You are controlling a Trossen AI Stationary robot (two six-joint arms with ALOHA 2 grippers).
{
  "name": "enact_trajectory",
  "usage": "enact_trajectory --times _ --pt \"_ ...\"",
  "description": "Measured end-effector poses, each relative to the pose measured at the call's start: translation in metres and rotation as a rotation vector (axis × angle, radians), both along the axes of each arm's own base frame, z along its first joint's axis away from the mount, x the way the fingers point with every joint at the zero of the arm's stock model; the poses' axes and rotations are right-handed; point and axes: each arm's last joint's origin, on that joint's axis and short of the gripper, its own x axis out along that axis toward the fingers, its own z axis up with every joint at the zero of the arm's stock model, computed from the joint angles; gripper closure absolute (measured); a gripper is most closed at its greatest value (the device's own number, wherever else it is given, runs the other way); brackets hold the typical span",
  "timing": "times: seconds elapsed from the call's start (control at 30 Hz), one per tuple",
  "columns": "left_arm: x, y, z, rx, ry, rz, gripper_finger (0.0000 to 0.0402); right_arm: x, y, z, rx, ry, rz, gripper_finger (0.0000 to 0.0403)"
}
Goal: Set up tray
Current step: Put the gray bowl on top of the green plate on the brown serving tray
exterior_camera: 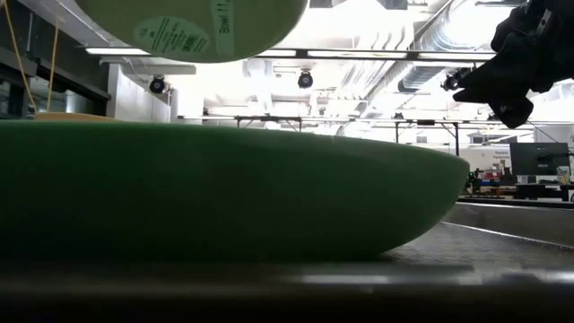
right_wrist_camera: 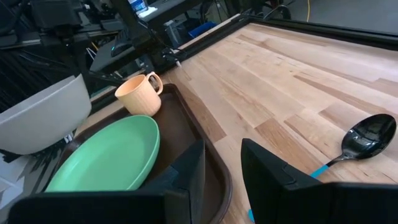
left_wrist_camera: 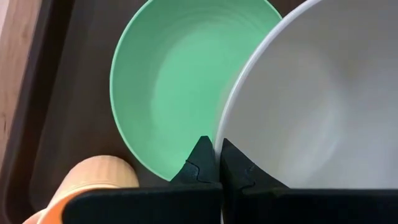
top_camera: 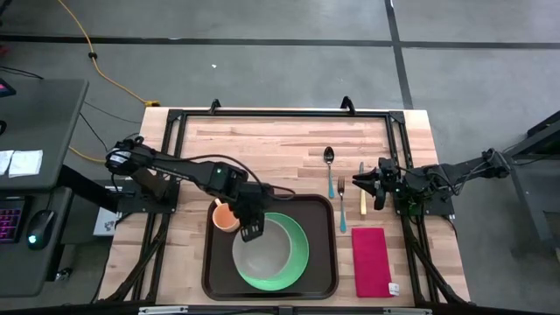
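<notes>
Table (top_camera: 262,140) of pale wood, with tray (top_camera: 214,262) near its front edge, centre. On tray: green plate (top_camera: 297,254), orange cup (top_camera: 225,216) at back left corner. Grey bowl (top_camera: 261,249) held clear above plate, rim pinched between clenched fingers of left gripper (top_camera: 251,233). Right of tray: red napkin (top_camera: 371,260), spoon (top_camera: 329,157), fork (top_camera: 341,197), knife (top_camera: 361,194). Right gripper (top_camera: 366,186) waiting over the cutlery, jaws parted, holding nothing. Step in hand, probably: bowl onto plate. Best lowered level and centred over plate, clear of cup, released only once base rests flat; rim-only pinch likely to let bowl tilt.
</notes>
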Motion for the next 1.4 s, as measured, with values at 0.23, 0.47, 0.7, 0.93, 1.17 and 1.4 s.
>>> enact_trajectory --times 0.23,0.47,0.7,0.93,1.17,1.4 --pt "0.000 -0.001 0.000 -0.006 0.006 0.014 0.0384 0.000 0.000 0.000 -0.001 0.000 -0.001 0.0320" --pt "0.000 -0.005 0.000 -0.004 -0.001 0.026 0.0384 0.000 0.000 0.000 -0.001 0.001 -0.002 0.0320" --pt "0.010 -0.010 -0.012 0.000 0.011 0.025 0.0384 0.000 0.000 0.000 -0.002 -0.001 -0.007 0.0320" --pt "0.019 -0.011 -0.021 0.028 0.051 0.004 0.0385 0.002 0.000 0.000 -0.005 0.004 -0.010 0.0320" --pt "0.031 -0.013 -0.029 0.070 0.083 -0.011 0.0385 0.003 0.001 -0.001 -0.005 0.010 -0.007 0.0320" --pt "0.035 -0.014 -0.039 0.079 0.112 -0.032 0.0385 0.004 0.001 0.000 -0.003 0.006 -0.004 0.0320"
